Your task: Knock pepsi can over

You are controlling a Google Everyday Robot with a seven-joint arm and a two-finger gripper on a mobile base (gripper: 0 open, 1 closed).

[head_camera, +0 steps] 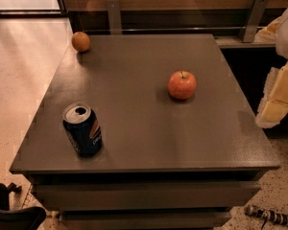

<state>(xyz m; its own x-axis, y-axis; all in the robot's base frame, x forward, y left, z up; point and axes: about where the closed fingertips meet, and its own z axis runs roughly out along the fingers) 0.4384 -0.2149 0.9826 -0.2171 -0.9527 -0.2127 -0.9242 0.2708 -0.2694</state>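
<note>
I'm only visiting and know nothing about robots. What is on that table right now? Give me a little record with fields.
table: dark grey, square, flat top
pepsi can: dark navy-blue aluminium drink can, upright, near front-left corner, silver top opened
apple: round, red, right of centre
orange: round orange fruit, back-left corner
gripper: pale, at the view's right edge, beyond the table's right side, far from the can
task: can not yet knocked over

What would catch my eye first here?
A blue pepsi can stands upright near the table's front left corner. A red apple sits right of centre, an orange at the back left corner. The pale shape at the view's right edge is the gripper.
</note>
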